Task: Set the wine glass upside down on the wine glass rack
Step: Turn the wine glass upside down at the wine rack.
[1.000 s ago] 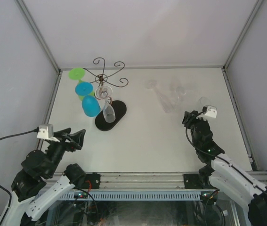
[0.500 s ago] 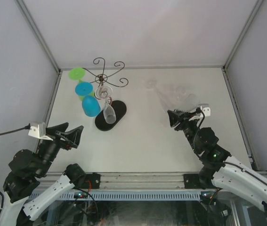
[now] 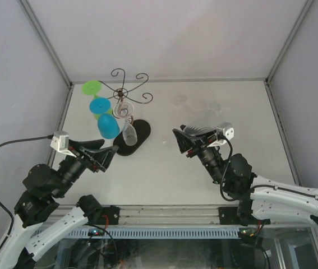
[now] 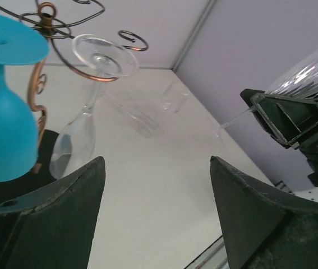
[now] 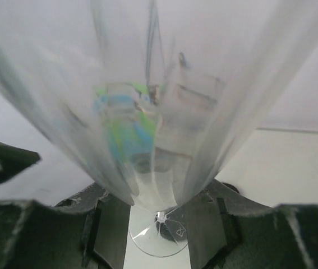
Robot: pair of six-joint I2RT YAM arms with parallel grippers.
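1. Right of centre in top view, with right claw clamped on glass at its bowl, lead foot-first
2. Steer to rack at upper left; slide foot into a free scroll
3. Bring left claw, spread wide, in from lower left to meet glass

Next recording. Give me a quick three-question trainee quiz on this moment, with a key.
1. True or false: the right pincer is shut on a wine glass.
2. How does the left pincer stand?
A) open and empty
B) shut on a green cup
C) shut on a spoon
3. Fill in: on the wine glass rack, the hanging glass next to the blue glass is ____, not coloured.

Key: 1 true; 2 A; 3 clear.
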